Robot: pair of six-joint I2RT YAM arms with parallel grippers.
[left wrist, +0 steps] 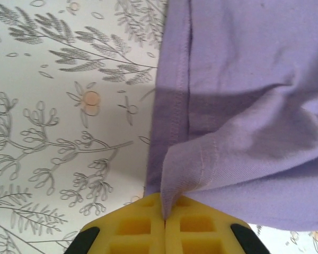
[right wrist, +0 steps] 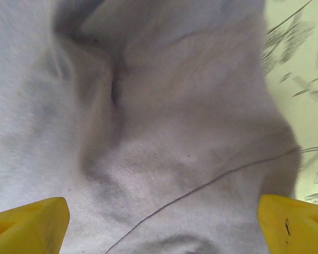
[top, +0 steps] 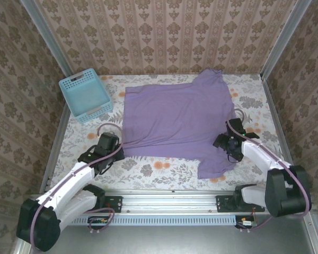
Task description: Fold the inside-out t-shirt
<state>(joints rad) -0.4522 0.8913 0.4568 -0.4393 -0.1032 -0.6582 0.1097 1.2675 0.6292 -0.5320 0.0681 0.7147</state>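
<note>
left tool (left wrist: 164, 214) clamps a hem corner of the t-shirt (top: 175, 121); right tool (right wrist: 161, 214) gapes wide over its cloth.

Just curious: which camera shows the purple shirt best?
Top view: the whole shirt lies spread on the table. The left wrist view shows a corner pinched by the left gripper; the right wrist, blurry cloth under the open right gripper.
</note>
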